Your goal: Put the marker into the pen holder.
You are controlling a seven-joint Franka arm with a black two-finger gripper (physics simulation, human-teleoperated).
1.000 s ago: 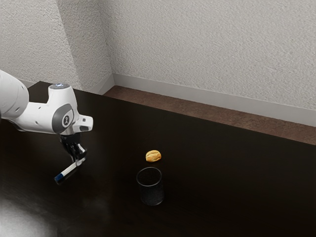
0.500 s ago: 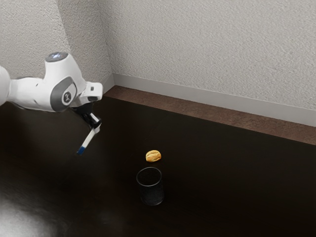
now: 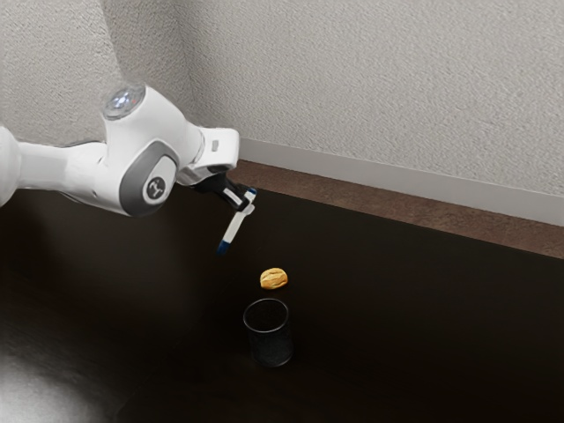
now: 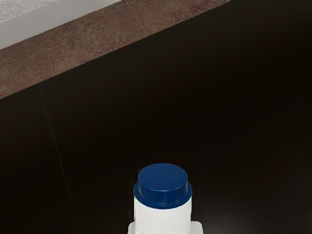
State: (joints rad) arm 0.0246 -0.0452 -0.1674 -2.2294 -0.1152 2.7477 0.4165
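While tool (image 3: 243, 207) pinches marker (image 3: 232, 232), dark tabletop (image 3: 405, 317) lies below; brown floor (image 3: 379, 205), pale textured wall (image 3: 397, 88) beyond.

Raised arm (image 3: 150, 167), pincer (image 3: 244, 208) slanting down, clamped

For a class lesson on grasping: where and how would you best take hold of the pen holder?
I'd grip the pen holder by its rim, coming down from above, one finger inside and one outside: it stands upright, open at the top, and its wall looks thin. My gripper holds the marker, so that goes first.
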